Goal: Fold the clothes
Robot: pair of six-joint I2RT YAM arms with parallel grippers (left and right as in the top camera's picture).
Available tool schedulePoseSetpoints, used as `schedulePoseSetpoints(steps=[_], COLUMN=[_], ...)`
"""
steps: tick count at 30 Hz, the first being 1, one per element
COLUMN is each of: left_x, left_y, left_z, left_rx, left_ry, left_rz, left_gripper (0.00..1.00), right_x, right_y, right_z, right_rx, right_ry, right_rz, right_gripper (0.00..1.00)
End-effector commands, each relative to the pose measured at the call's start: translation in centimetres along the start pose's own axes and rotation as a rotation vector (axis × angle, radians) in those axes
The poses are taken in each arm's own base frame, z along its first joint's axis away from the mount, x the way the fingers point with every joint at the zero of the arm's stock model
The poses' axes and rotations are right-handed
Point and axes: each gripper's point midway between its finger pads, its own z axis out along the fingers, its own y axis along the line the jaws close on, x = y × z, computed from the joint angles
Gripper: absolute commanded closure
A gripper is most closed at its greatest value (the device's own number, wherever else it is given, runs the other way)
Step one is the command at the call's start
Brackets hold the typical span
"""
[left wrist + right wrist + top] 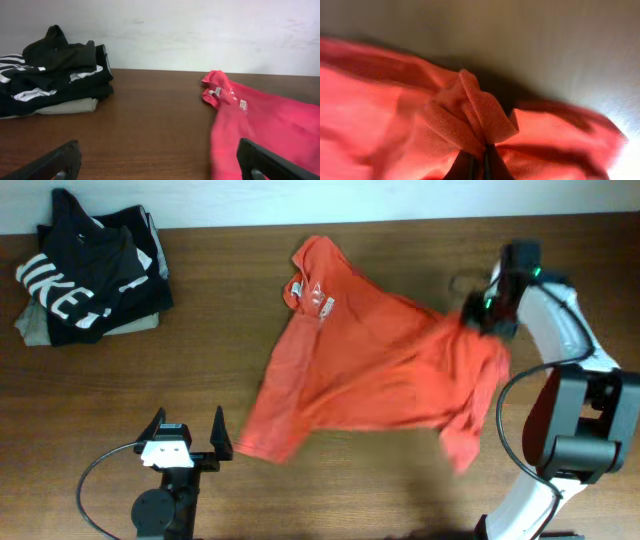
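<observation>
Brown wooden surface (220, 330), with a pale wall (200, 30) along the far edge. Rumpled and partly doubled over across the middle and right of it: the red-orange T-shirt (380, 370), collar toward the far left, hem toward the near right.

Near the collar, a small white neck label (297, 288) and a white print (322, 303), both too small to read from overhead and no clearer from the left wrist.

At the shirt's far right edge, the right gripper (480, 315), tips hard to make out against the cloth from above. Only in the right wrist view: fingers (472, 167) pressed together on a bunched ridge of red fabric, blurred and cut off by the bottom edge.

At the near left, the left gripper (187, 430), fingers (57, 162) spread wide with nothing between them, just beside the shirt's near left corner.

In the far left corner, a black shirt (85, 275) heaped on a grey-olive folded garment (35, 328), the latter mostly covered. On the black shirt, large white letters "IKE" from overhead, anything before them lost in a fold. From the left wrist, only white stripes.
</observation>
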Motion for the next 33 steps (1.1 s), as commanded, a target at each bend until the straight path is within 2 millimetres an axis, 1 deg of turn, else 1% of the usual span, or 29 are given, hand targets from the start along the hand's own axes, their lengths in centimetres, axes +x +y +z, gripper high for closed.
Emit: schedulePoseSetpoints(steps=[1,2,3,5,7,9,12,13,14,16,17,20,21,22,24,27,28,29,30,32,33], left_x=[0.2,0.2,0.2,0.2,0.2,0.2,0.2,0.2,0.2,0.2,0.2,0.2,0.2,0.2,0.2,0.2,0.1,-0.3,-1.2,-2.4,-3.4], left_y=[-0.3,-0.3,-0.3,-0.3,-0.3,-0.3,-0.3,-0.3,-0.3,-0.3,-0.3,-0.3,-0.3,-0.3,-0.3,-0.4,-1.0,-2.0,-3.9,-6.7,-8.0], left_z=[0.0,0.0,0.0,0.0,0.0,0.0,0.0,0.0,0.0,0.0,0.0,0.0,0.0,0.0,0.0,0.0,0.0,-0.1,-0.5,-1.5,-2.2], left_rx=[0.018,0.018,0.018,0.018,0.018,0.018,0.018,0.018,0.018,0.018,0.018,0.018,0.018,0.018,0.018,0.025,0.058,0.118,0.229,0.4,0.478], left_ry=[0.004,0.004,0.004,0.004,0.004,0.004,0.004,0.004,0.004,0.004,0.004,0.004,0.004,0.004,0.004,0.004,0.002,-0.012,-0.042,-0.087,-0.126], left_rz=[0.02,0.02,0.02,0.02,0.02,0.02,0.02,0.02,0.02,0.02,0.02,0.02,0.02,0.02,0.02,0.013,-0.013,-0.048,-0.055,-0.035,-0.018], left_gripper=[0.01,0.01,0.01,0.01,0.01,0.01,0.01,0.01,0.01,0.01,0.01,0.01,0.01,0.01,0.01,0.01,0.01,0.01,0.01,0.01,0.01], right_x=[-6.7,-7.1,-6.7,-4.9,-3.6,-2.9,-1.9,-2.2,-3.3,-4.6,-5.5,-6.3,-6.4,-6.6,-6.6,-6.5,-6.6,-6.6,-6.6,-6.6,-6.6], right_y=[2.5,3.3,4.0,4.9,6.0,7.1,9.2,9.2,7.9,5.7,3.0,-1.2,-1.8,-2.8,-2.6,-2.6,-2.6,-2.6,-2.6,-2.6,-2.6], right_z=[-6.4,-7.3,-7.4,-6.7,-6.2,-6.0,-5.8,-5.7,-5.9,-6.2,-6.7,-7.2,-7.2,-7.4,-7.2,-7.2,-7.2,-7.2,-7.2,-7.2,-7.2], right_rx=[-0.045,-0.056,-0.065,-0.062,-0.065,-0.072,-0.077,-0.046,0.039,0.116,0.184,0.233,0.228,0.231,0.18,0.179,0.179,0.179,0.179,0.179,0.179], right_ry=[-0.21,-0.224,-0.208,-0.151,-0.112,-0.093,-0.087,-0.111,-0.169,-0.215,-0.24,-0.236,-0.232,-0.233,-0.217,-0.217,-0.217,-0.217,-0.217,-0.217,-0.217], right_rz=[-0.019,-0.03,-0.042,-0.061,-0.031,0.003,-0.043,-0.052,-0.049,-0.021,0.02,0.09,0.102,0.125,0.136,0.136,0.136,0.136,0.136,0.136,0.136], right_gripper=[0.85,0.12,0.01,0.01,0.01,0.01,0.01,0.02,0.01,0.01,0.01,0.01,0.01,0.01,0.01,0.01,0.01,0.01,0.01,0.01,0.01])
